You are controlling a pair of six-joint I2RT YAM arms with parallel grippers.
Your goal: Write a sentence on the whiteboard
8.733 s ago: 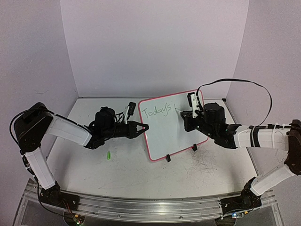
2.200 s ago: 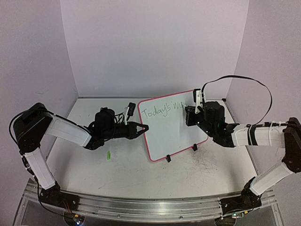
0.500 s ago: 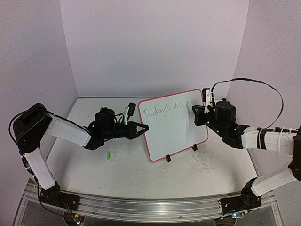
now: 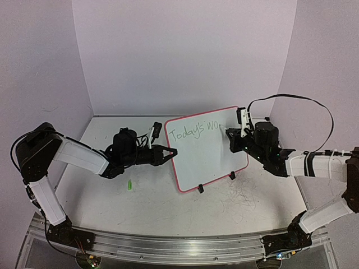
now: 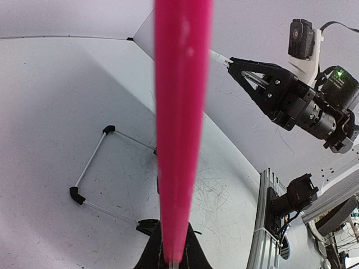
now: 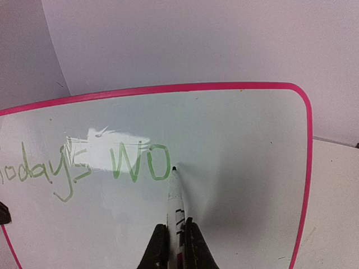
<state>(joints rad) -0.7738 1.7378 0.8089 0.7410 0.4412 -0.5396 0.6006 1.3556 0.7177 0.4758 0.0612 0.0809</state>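
Observation:
The whiteboard (image 4: 208,159) stands tilted on the table, white with a pink rim. My left gripper (image 4: 173,152) is shut on its left edge; in the left wrist view the rim (image 5: 182,112) runs up as a pink bar from the left gripper (image 5: 171,255). The sentence (image 4: 193,130) reads "Today's wo" in green. My right gripper (image 4: 234,134) is shut on a white marker (image 4: 228,130). In the right wrist view the marker (image 6: 175,196) sticks out of the right gripper (image 6: 176,241), and its tip touches the whiteboard (image 6: 241,140) just right of the "o" of the sentence (image 6: 90,165).
A small green cap (image 4: 129,185) lies on the table in front of the left arm. Black clip feet (image 4: 200,189) hold the board's lower edge. Pen scribbles (image 4: 244,199) mark the tabletop at the right. Walls close in the back and both sides.
The green letters "wo" have been added after "Today's" since the earliest frame. In the last half second the right gripper has shifted slightly left with the marker. The left arm has not moved.

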